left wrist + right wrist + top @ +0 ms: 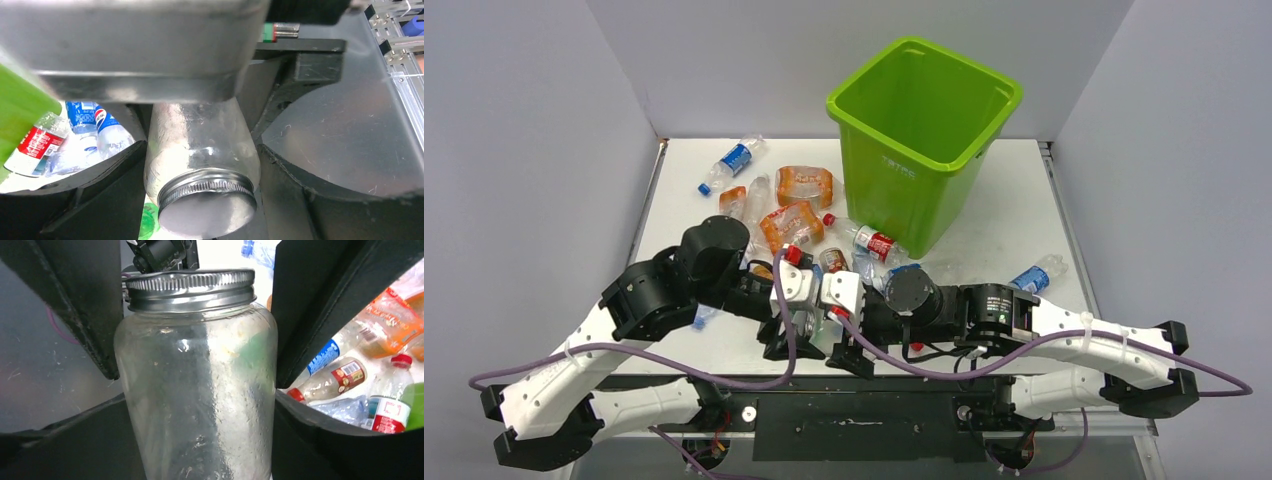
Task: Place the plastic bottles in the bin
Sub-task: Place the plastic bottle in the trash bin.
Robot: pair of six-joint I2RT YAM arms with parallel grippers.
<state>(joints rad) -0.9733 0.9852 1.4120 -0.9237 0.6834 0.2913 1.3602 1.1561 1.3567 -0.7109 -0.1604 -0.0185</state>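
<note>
Two wrist views show glass jar (200, 400) clamped by left hand (200, 150), right hand (197, 340); overhead view mostly hides it.

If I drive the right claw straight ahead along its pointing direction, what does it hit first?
The right claw straddles the glass jar, so that comes first; just past its lid, probably the left claw, facing it. Depth is unclear.

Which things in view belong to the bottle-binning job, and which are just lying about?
Part of the job: the plastic bottles scattered on the table; the green bin standing at the far side.

Not part of it: the glass jar with a metal lid, gripped between the fingers of both the left gripper and the right gripper.
</note>
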